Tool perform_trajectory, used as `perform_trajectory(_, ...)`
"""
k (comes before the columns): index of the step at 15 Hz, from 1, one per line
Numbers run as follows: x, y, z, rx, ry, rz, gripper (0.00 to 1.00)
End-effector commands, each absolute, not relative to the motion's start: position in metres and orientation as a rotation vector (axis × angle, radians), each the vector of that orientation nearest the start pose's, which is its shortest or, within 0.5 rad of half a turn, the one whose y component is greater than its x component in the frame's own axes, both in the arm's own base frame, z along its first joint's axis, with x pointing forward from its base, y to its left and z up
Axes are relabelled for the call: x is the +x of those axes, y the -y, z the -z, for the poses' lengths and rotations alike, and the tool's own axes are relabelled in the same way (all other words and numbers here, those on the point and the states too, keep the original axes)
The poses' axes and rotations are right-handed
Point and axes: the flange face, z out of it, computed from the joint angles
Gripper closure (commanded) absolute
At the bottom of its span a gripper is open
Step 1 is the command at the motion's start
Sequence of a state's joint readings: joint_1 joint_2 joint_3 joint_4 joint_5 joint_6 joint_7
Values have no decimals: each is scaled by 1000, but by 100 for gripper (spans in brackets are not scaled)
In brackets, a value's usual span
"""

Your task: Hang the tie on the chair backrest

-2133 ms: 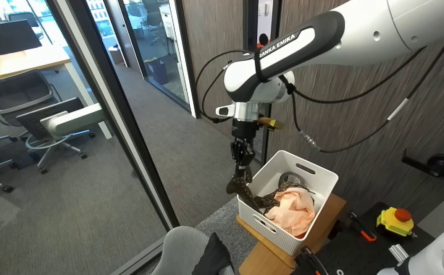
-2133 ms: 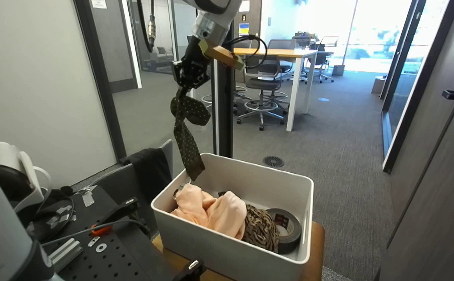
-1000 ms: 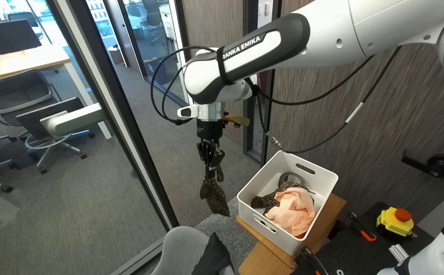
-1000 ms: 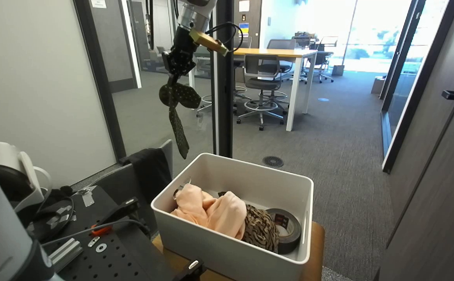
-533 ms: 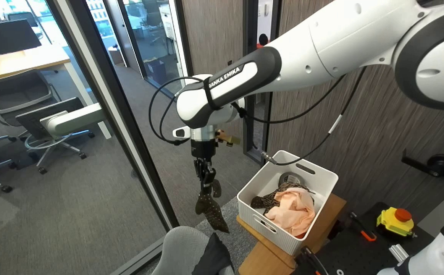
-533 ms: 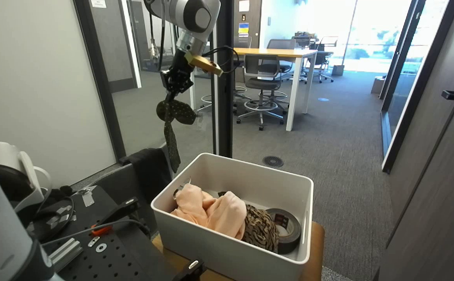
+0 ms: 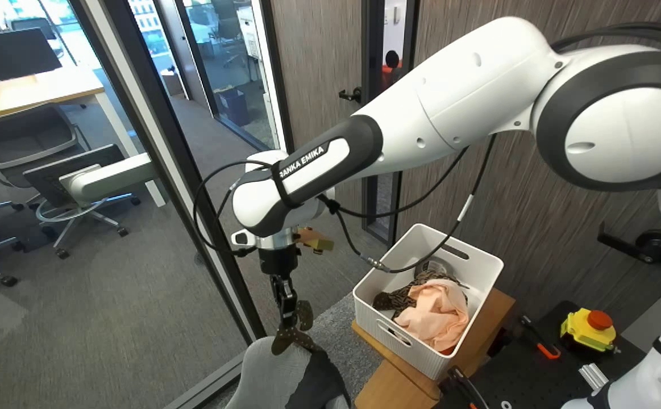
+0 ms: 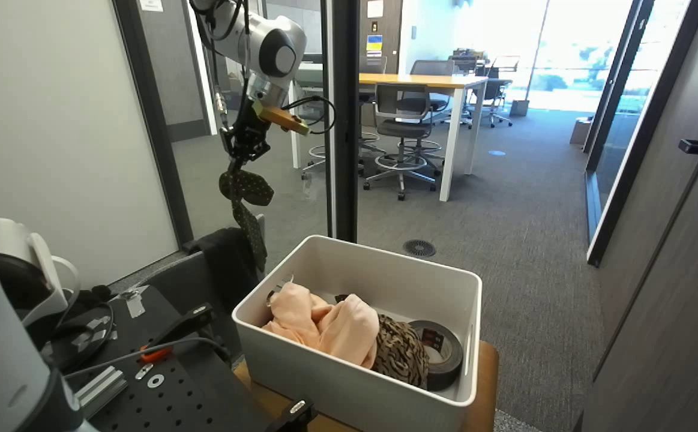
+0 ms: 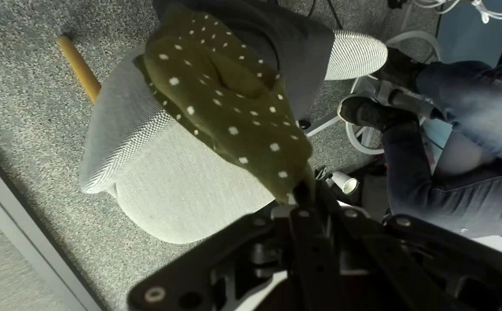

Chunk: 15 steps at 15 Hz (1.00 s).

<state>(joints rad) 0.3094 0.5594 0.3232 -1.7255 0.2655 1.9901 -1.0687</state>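
My gripper (image 7: 288,322) is shut on the dark olive tie with white dots (image 7: 291,339). The tie is bunched at the fingers and its tail hangs down, as also seen at the gripper (image 8: 236,165) and tie (image 8: 249,189) in an exterior view. The grey chair (image 7: 266,369) stands below, with a black cloth (image 7: 320,382) over its backrest. In the wrist view the tie (image 9: 229,116) covers part of the backrest (image 9: 121,112) and the dark cloth (image 9: 296,47). The fingertips (image 9: 309,190) are partly hidden by the tie. I cannot tell whether the tail touches the chair.
A white bin (image 8: 385,255) with a peach cloth (image 8: 349,330), a patterned cloth (image 8: 400,354) and a tape roll (image 8: 448,360) stands beside the chair. A glass wall frame (image 7: 194,199) runs close to the arm. A seated person's legs (image 9: 415,172) show in the wrist view.
My gripper has carried the tie from above the bin's edge across to the chair, and has come lower. The bin and the chair have not moved.
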Motion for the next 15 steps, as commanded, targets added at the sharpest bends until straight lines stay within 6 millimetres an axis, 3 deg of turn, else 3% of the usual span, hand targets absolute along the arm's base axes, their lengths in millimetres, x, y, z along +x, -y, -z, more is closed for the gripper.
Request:
perform_trajectory(1,513,-416,-240,-1900,1865,-324,93)
perform_trajectory(9,485,-475,-168,-1738,1894,-566,93)
perform_trajectory(11,485,-480,-153,-1713,1897,-621,93)
perform_trajectory(15,492,-482,-141,-1692,1903,-662,94)
